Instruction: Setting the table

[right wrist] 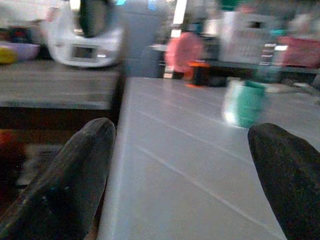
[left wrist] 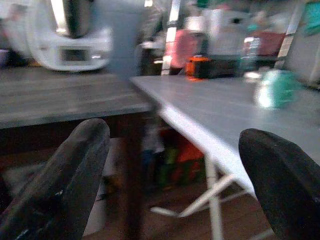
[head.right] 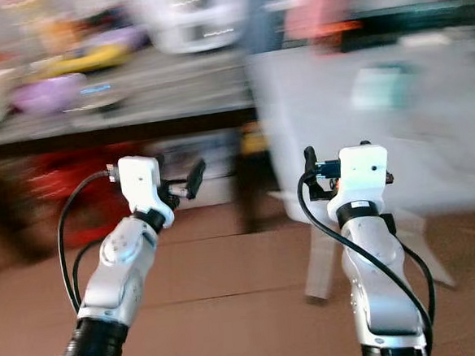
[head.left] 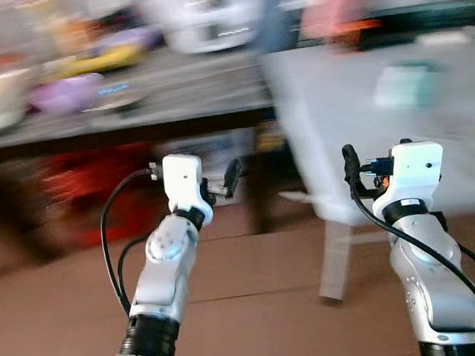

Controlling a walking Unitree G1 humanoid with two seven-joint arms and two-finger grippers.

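Picture quality: we find all four views blurred, so fine detail is not legible.
White tabletop (head.left: pixel 356 129): we take this as our landmark; it is pale, marked with lines, on white folding legs, and stands on a brown floor (head.left: pixel 253 291).
Dark tabletop (head.left: pixel 134 104): we see it just beside the white tabletop, on the robot's left side, the two near corners close together.
White appliance (right wrist: pixel 90 40): we place it on the dark tabletop, near the end closest to the white tabletop; its make cannot be read.
Bowls and dishes (head.left: pixel 68 92): we note purple, yellow and pale shapes on the dark tabletop, well apart from the white tabletop; too smeared to tell apart.
Clutter beyond: we see pink, orange and black shapes past the far edge of the white tabletop; not identifiable.
Teal cup (right wrist: pixel 243 103): we find it standing upright on the white tabletop, toward its far side, with small things lying near it.
Left tool (left wrist: pixel 172 165): we find it raised in front of the gap between the two tabletops, its fingers (left wrist: pixel 65 175) spread wide, nothing between them.
Right tool (right wrist: pixel 185 170): we find it raised just before the near edge of the white tabletop, facing the teal cup, fingers spread wide, holding nothing.
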